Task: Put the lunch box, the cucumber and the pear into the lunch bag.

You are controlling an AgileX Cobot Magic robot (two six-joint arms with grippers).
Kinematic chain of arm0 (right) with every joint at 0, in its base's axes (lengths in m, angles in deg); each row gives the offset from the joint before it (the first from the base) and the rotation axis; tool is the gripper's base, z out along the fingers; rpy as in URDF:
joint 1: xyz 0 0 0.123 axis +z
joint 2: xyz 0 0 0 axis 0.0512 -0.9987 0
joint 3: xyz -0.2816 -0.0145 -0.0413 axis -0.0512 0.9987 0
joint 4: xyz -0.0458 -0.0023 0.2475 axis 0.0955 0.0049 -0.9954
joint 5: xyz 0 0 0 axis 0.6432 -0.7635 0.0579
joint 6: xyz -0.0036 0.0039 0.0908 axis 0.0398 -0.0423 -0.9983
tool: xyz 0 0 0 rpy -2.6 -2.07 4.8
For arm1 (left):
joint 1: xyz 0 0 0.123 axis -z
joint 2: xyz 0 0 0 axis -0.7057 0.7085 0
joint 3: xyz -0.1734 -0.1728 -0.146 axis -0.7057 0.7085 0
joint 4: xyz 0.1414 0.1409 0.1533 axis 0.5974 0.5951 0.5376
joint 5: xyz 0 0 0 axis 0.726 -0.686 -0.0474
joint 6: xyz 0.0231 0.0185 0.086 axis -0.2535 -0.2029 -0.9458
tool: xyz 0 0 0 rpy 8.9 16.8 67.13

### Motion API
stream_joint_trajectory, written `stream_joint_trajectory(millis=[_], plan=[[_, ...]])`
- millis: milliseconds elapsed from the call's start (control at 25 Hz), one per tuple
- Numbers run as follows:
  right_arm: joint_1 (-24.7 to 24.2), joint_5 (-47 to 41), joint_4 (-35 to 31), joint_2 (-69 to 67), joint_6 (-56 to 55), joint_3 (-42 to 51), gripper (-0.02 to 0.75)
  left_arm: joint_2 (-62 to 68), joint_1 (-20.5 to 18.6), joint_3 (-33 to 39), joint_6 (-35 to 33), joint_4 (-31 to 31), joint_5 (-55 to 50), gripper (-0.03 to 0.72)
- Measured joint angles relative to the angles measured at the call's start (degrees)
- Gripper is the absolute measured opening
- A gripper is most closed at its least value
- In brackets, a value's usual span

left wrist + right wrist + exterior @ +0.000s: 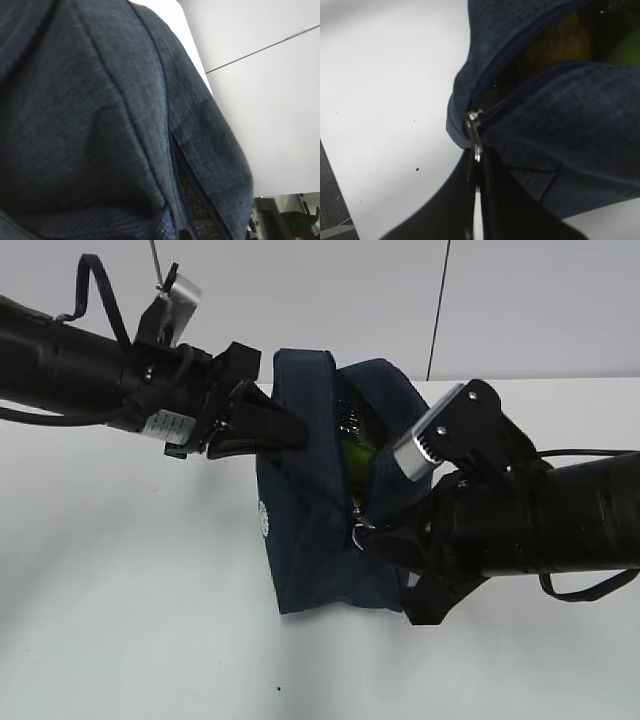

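The dark navy lunch bag (310, 510) stands in the middle of the white table with its zipper partly open. Through the gap I see a strip of the green cucumber (357, 455). In the right wrist view the yellowish pear (560, 42) and the cucumber (626, 47) show inside the opening. The lunch box is hidden. My left gripper (295, 430) is shut on the bag's upper left fabric; navy cloth (100, 125) fills its wrist view and hides the fingers. My right gripper (478, 160) is shut on the metal zipper pull (474, 125) at the bag's right front end.
The white table (130, 620) spreads around the bag on all sides. A small white round logo (263, 520) marks the bag's left face. A pale wall rises behind the table's far edge (560, 378).
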Motion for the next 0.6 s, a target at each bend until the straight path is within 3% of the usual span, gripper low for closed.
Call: stream_joint_trajectory(millis=[600], plan=[[0.0,-2.3,2.5,6.5,-4.6,0.1,0.006,0.0,0.0,-0.1,0.0,1.9,-3.7,0.095]])
